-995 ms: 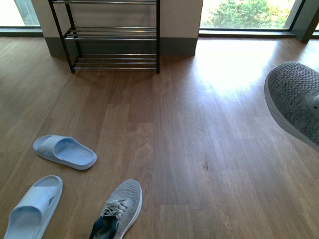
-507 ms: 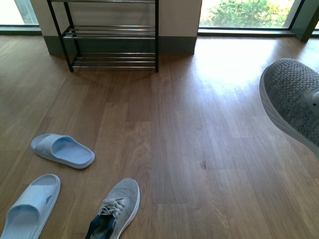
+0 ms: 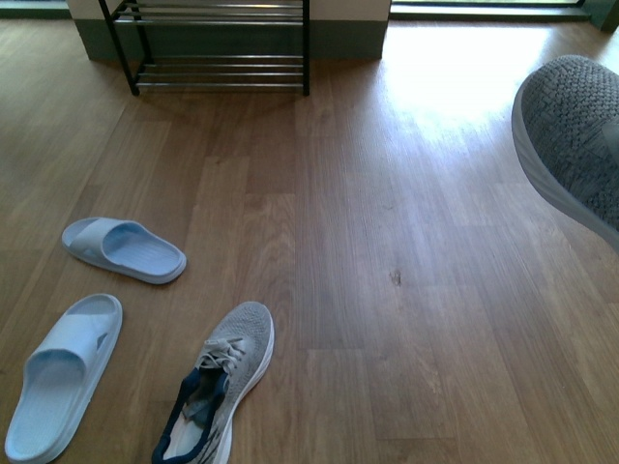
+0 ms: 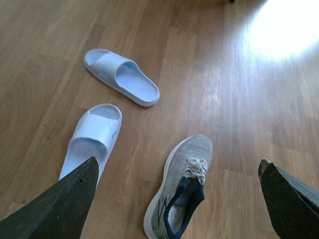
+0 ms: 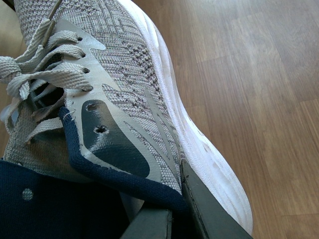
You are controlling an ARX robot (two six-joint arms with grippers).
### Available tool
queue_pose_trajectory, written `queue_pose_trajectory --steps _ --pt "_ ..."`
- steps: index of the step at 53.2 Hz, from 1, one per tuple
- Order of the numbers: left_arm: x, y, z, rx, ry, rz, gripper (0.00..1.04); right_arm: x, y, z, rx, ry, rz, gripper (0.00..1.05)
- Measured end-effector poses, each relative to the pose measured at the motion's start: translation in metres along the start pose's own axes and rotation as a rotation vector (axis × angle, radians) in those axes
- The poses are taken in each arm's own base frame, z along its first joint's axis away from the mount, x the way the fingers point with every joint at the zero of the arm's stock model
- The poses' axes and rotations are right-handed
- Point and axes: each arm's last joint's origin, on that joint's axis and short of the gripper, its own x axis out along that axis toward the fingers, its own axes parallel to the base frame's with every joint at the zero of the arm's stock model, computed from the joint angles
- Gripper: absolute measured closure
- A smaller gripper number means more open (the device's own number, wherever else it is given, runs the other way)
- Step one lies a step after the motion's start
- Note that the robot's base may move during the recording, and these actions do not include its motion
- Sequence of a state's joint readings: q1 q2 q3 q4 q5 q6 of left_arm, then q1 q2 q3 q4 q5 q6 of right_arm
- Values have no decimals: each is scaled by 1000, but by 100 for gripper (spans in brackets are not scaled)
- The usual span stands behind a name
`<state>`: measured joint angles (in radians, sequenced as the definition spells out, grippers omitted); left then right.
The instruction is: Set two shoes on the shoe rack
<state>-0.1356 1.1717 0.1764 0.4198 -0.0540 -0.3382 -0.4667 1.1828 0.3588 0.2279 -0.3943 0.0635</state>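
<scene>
Grey knit sneaker (image 3: 218, 387) lies on the wood floor (image 3: 387, 290) at the lower left of my front view, next to two pale blue slides (image 3: 60, 375). My left gripper (image 4: 178, 163) hangs over it with its jaws spread wide, grasping nothing. My right gripper (image 5: 172, 211) has its jaws clenched on the collar of the other sneaker (image 3: 571, 135), held off the floor at the right edge. Farthest off, the shoe rack (image 3: 218, 48) stands at the upper left.

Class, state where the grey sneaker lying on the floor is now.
Front view: the grey sneaker lies at bottom left on the wooden floor, just right of the nearer pale blue slide, far from the shoe rack.
</scene>
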Motion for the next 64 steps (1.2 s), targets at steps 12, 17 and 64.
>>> queue_pose_trajectory --steps 12,17,64 --pt "73 -14 -24 137 255 -107 9 0 0 0 0 0 0 104" --pt "100 -22 -34 192 337 -112 9 0 0 0 0 0 0 104" --pt "211 -27 -131 476 741 -103 9 0 0 0 0 0 0 104"
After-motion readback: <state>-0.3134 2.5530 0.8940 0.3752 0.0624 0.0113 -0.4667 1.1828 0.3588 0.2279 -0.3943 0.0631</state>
